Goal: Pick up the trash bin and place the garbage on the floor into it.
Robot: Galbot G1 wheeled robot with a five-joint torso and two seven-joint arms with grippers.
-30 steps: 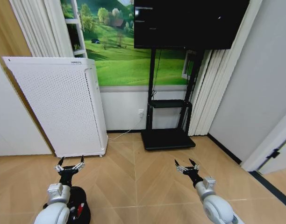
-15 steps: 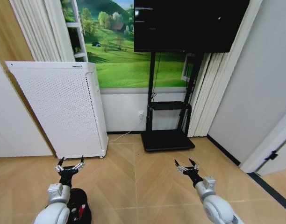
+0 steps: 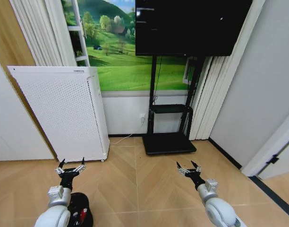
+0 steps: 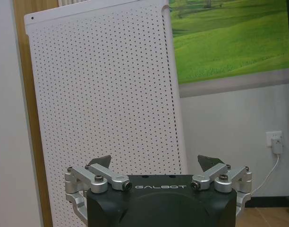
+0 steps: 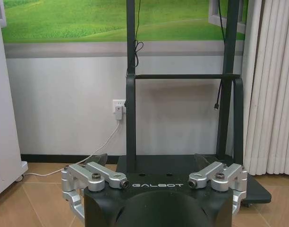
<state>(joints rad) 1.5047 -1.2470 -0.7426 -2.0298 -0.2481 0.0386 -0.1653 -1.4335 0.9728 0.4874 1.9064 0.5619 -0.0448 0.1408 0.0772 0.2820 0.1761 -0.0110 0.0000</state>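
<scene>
Right now your trash bin (image 3: 80, 213) sits at the lower left of the head view, almost under the left arm, with a bit of red showing at its mouth. Your left gripper (image 3: 70, 168) hangs above and beyond it with jaws spread wide and nothing between them, pointing at the white perforated appliance (image 3: 62, 111). Your right gripper (image 3: 189, 168) is at lower centre-right, also open and empty, facing the black TV stand (image 3: 169, 142).

The main risk is the bin's place: it is so close to the base and so far down the frame that you could lose sight of it, then knock it over with the forearm as you reach down, spilling whatever is inside. A rim grasp on a thin bag liner could also slip or pull the liner out. No loose garbage is visible on the wooden floor (image 3: 149, 182), so you may be driving blind towards it; watch the power cord (image 3: 127, 133) near the wall.
</scene>
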